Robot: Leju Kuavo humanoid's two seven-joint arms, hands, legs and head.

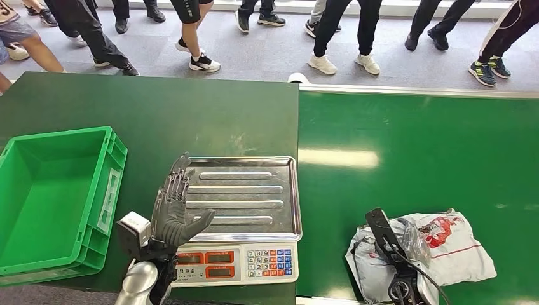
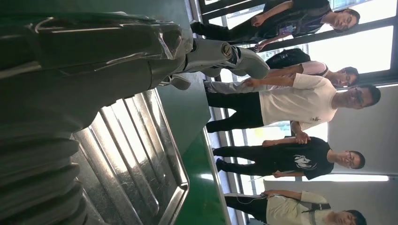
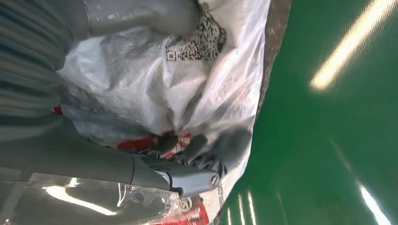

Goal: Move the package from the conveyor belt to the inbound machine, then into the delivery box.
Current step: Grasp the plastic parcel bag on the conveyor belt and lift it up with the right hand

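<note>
In the head view, the package (image 1: 438,251), a crumpled white plastic mailer with red print, is seen lying on the green conveyor belt (image 1: 419,159) under the right hand (image 1: 397,254), so neither the weighing scale (image 1: 238,216) nor the green crate (image 1: 51,197) on the table (image 1: 152,114) has been reached, while the left hand (image 1: 173,213) is held upright at the scale's edge. In the left wrist view, the left hand's fingers (image 2: 220,54) are seen extended over the steel pan, holding nothing. In the right wrist view, the package is seen pressed by the right hand's thumb and fingers (image 3: 206,159), though a closed grip cannot be told.
</note>
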